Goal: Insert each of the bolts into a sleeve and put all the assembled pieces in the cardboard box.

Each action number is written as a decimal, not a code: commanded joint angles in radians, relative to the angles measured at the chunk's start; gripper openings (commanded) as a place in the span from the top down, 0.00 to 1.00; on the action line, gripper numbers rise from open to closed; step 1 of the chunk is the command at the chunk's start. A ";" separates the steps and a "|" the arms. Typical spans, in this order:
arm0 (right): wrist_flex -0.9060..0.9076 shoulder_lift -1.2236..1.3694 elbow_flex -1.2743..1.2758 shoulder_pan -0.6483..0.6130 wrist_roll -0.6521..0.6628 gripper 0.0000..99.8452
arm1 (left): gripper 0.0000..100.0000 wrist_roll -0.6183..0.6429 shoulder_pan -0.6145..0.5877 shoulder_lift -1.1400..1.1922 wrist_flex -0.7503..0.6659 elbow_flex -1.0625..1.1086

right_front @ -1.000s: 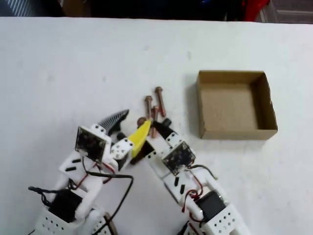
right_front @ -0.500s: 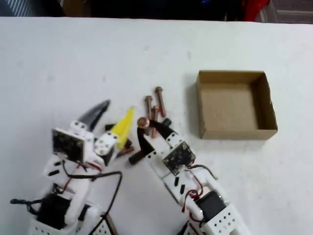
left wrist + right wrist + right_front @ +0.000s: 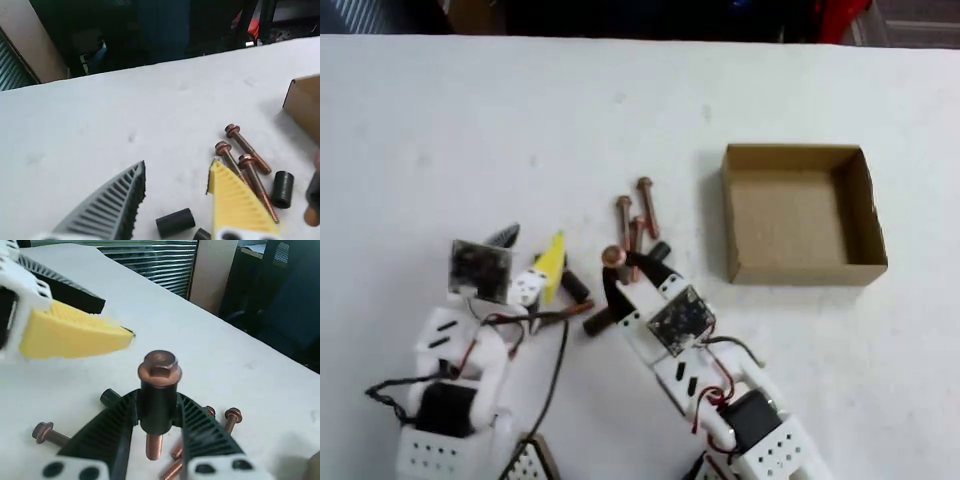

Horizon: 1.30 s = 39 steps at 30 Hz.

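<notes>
Currently the right pincer point(image 3: 157, 399) is clamped on a black sleeve point(image 3: 156, 415) with a bolt point(image 3: 159, 365) seated through it: head above the jaws, threaded tip protruding below. The piece is held upright and clear of the table point(image 3: 470, 120), an orientation that, by judgement, keeps the bolt from sliding out during transfer. The cardboard box point(image 3: 800, 272) sits well apart from this pincer, on the side away from the left pincer point(image 3: 177, 172), and holds no assembled piece. Three loose bolts point(image 3: 623, 215) lie just ahead of the right pincer's fingertips. The left pincer is spread wide and holds nothing. One loose sleeve point(image 3: 175, 222) lies just beside its yellow jaw; a second loose sleeve point(image 3: 282, 189) lies farther out past that jaw, beside the loose bolts. This stance suits a descent onto the nearer sleeve. Estimated stage: one assembly complete, deposit pending.
</notes>
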 commanded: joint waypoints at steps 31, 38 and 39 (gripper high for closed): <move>0.412 1.096 -1.143 0.725 0.098 0.98 | 0.98 -0.032 -0.246 -0.010 -0.080 0.095; 0.486 1.580 -1.413 0.727 0.098 0.98 | 0.98 -0.038 -0.245 -0.010 -0.086 0.114; 0.515 1.643 -1.462 0.727 0.098 0.98 | 0.98 -0.040 -0.245 -0.010 -0.086 0.114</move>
